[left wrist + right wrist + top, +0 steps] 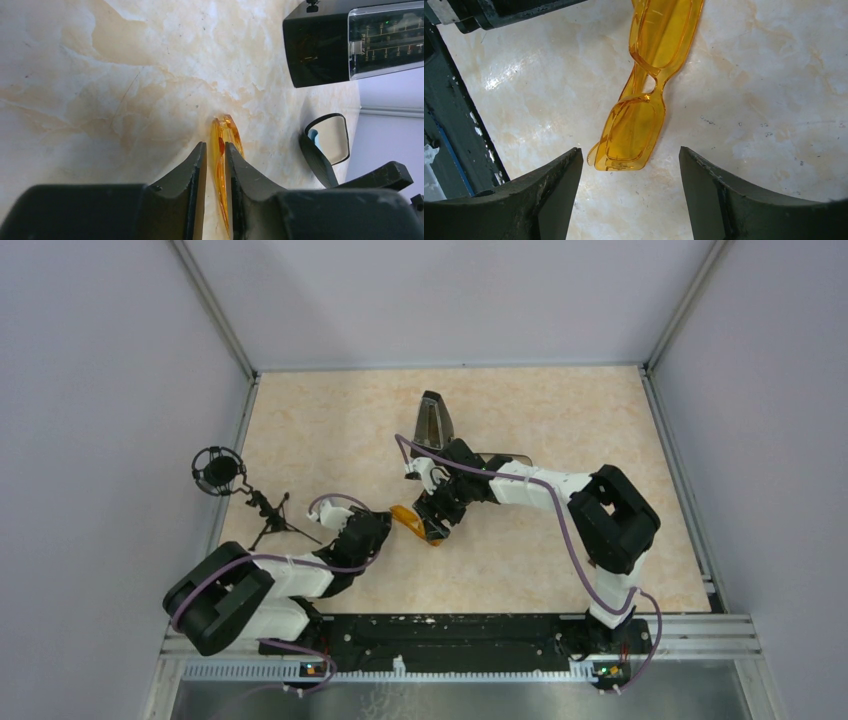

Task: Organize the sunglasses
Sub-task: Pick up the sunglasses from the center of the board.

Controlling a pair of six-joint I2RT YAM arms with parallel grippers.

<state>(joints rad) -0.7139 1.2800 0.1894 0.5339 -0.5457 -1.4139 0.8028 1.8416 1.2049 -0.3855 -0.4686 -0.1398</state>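
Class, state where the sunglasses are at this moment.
In the top view the sunglasses lie on the table near its centre, one end pinched by the left gripper, the open right gripper straddling the other end.

Your widest free bench [510, 560] lies right of the sunglasses [412, 518] and toward the far left corner. Around them it is tight: the left gripper [215, 150] clamps one end, and the right gripper [630, 150] has its jaws spread about the other. The black case [436, 422] stands just behind them, and the microphone stand [268, 518] is at the left edge.

Glossy translucent orange plastic sunglasses [644, 95], polished marble-look table [764, 100], matt black jaws
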